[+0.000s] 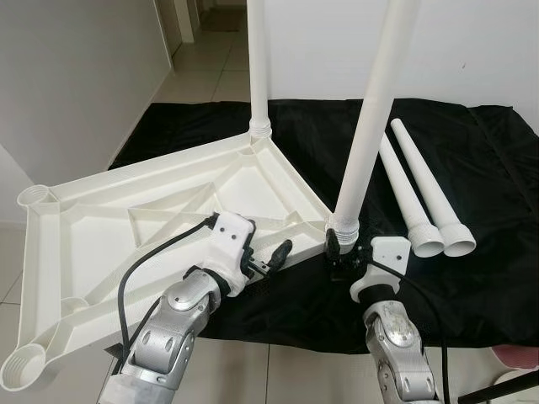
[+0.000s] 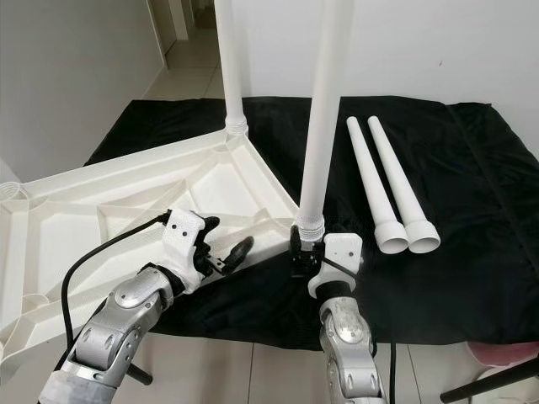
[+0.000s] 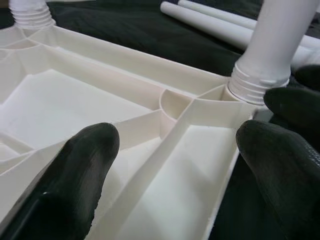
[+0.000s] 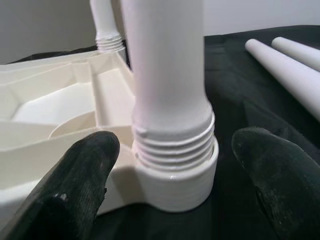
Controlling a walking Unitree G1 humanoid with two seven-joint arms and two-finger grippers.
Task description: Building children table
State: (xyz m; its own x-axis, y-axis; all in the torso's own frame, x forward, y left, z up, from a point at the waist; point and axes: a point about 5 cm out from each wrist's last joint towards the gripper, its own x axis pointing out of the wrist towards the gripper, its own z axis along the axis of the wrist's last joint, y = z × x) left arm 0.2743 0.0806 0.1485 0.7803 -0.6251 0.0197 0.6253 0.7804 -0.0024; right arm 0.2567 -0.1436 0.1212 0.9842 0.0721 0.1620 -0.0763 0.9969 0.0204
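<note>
The white plastic tabletop (image 1: 101, 219) lies upside down, half on the black cloth. One white leg (image 1: 258, 67) stands in its far corner socket. A second leg (image 1: 370, 118) stands tilted in the near right corner socket, its threads (image 4: 172, 142) still showing above the collar. My right gripper (image 1: 341, 248) is open, one finger on each side of that leg's base (image 4: 175, 150) without touching it. My left gripper (image 1: 269, 259) is open over the tabletop's rim (image 3: 177, 140) just left of that corner. Two loose legs (image 1: 404, 185) (image 1: 434, 189) lie side by side on the cloth to the right.
Empty sockets (image 1: 35, 198) (image 1: 21, 366) sit at the tabletop's left corners, which overhang the tiled floor. The black cloth (image 1: 472, 278) spreads to the right. A pink object (image 1: 518, 358) and a black rod (image 1: 497, 391) are at the lower right. A white wall stands behind.
</note>
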